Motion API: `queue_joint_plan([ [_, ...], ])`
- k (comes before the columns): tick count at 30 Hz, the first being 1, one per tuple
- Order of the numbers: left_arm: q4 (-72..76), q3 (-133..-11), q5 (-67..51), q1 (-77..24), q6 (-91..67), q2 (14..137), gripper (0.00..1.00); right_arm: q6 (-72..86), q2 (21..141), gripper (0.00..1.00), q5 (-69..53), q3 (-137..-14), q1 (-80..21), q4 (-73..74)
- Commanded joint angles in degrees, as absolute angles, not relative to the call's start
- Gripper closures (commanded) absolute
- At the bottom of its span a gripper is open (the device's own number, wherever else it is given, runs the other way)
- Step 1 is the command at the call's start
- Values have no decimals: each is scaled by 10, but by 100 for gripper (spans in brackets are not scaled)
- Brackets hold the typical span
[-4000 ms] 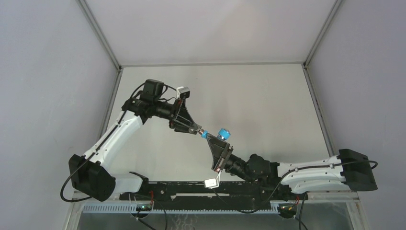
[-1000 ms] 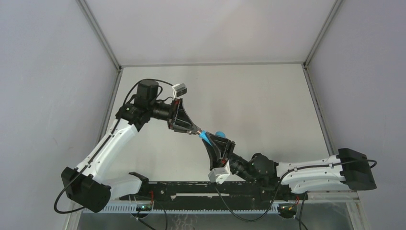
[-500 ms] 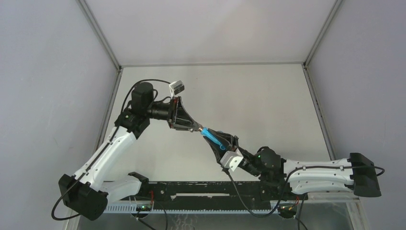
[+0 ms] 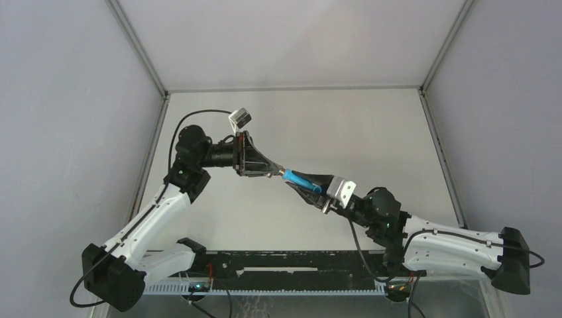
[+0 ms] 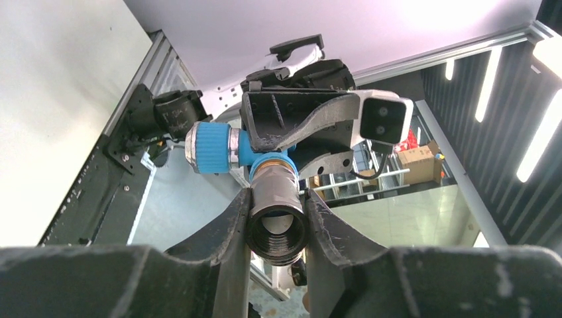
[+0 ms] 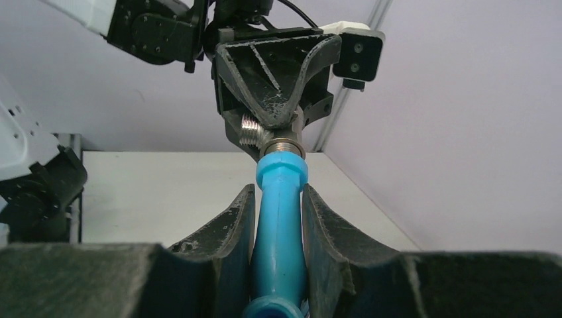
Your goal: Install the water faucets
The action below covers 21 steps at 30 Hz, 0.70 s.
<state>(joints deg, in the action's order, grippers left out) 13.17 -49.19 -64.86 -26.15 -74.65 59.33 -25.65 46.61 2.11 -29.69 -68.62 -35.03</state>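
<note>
Over the one table (image 4: 371,132), two grippers met nose to nose, each with a single part. The left gripper (image 4: 273,171) was clamped on the one grey metal fitting (image 5: 276,199), held aloft. Its far end touched the one blue tap (image 4: 299,180), which the right gripper (image 6: 278,199) pinched tight along its body, clear of the surface.

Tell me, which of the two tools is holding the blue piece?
The right tool: its fingers clamp the bright-blue tap. The left tool grips only the dark metal fitting at the tap's end.
</note>
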Motion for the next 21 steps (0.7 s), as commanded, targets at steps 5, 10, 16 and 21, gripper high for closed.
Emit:
queue_joint_plan([
  [5,234,-480,-622,-283,-753,564,100,-39,469,100,-121,-336,-608,-314],
  [10,234,-474,-597,-284,-722,549,100,53,471,100,-179,-337,-575,-319],
  [16,234,-468,-566,-289,-702,541,100,188,504,100,-193,-395,-525,-229],
  [21,234,-459,-540,-302,-687,541,100,257,531,100,-215,-403,-516,-246],
])
